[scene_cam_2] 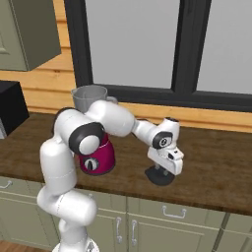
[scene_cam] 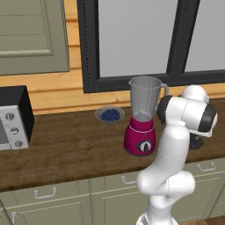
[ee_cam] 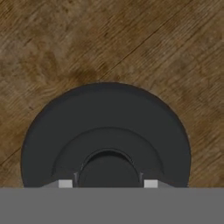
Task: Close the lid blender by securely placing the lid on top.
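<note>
The tall clear greyish tapered jar of the blender (scene_cam: 146, 99) stands open at the top with nothing visible inside it, seated on its magenta-pink base with the round grey dial facing the counter's front edge. Behind it and to its left, near the wall, a small glass bowl (scene_cam: 110, 115) holds dark blueberries. Both sit on the dark brown wooden counter (scene_cam: 66, 149).

The left base view gives me the whole blender, the bowl and a black-and-silver microwave (scene_cam: 13, 117) at the counter's left end; my own arm covers most of the lid there. The right base view hides the blender's middle behind my arm but shows my gripper (scene_cam_2: 161, 170) pointing straight down onto the small, round, dark grey-black lid (scene_cam_2: 160, 175), which lies flat on the counter to the right of the blender, apart from it. The hand view looks straight down on that lid (ee_cam: 107, 131): a low disc with stepped concentric rings and a raised round knob at its centre.

My two fingers are open on either side of that central knob, not yet pinching it.
</note>
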